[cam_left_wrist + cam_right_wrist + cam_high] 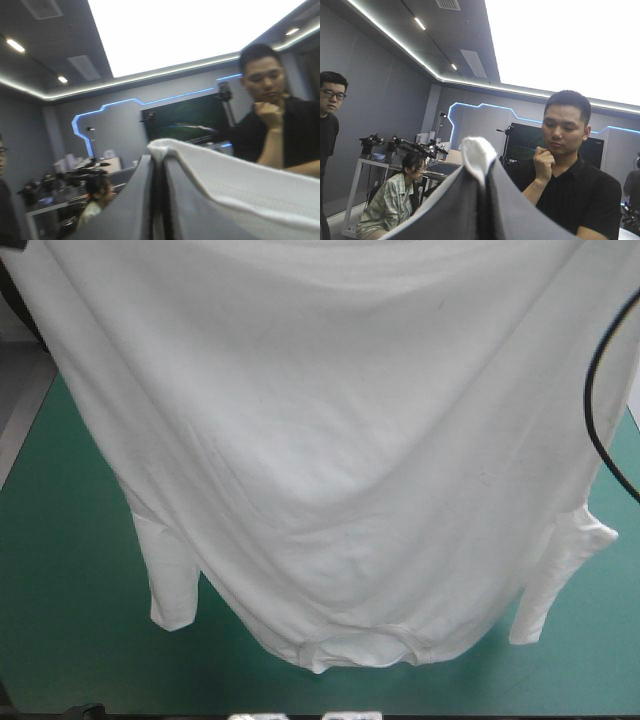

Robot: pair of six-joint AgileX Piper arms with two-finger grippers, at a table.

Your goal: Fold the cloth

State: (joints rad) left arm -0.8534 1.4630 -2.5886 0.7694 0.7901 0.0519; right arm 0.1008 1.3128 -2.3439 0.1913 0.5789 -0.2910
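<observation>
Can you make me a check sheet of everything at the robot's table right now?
surface: teal-green table, bare where it shows.
job's things: T-shirt held up and spread wide, collar lowest, by the table's near edge.
clutter: nothing seen.
grippers: left gripper and right gripper each shut on an edge of the T-shirt, raised high.
cables: no stray one seen.
surroundings: people nearby, and benches with other robot arms.
</observation>
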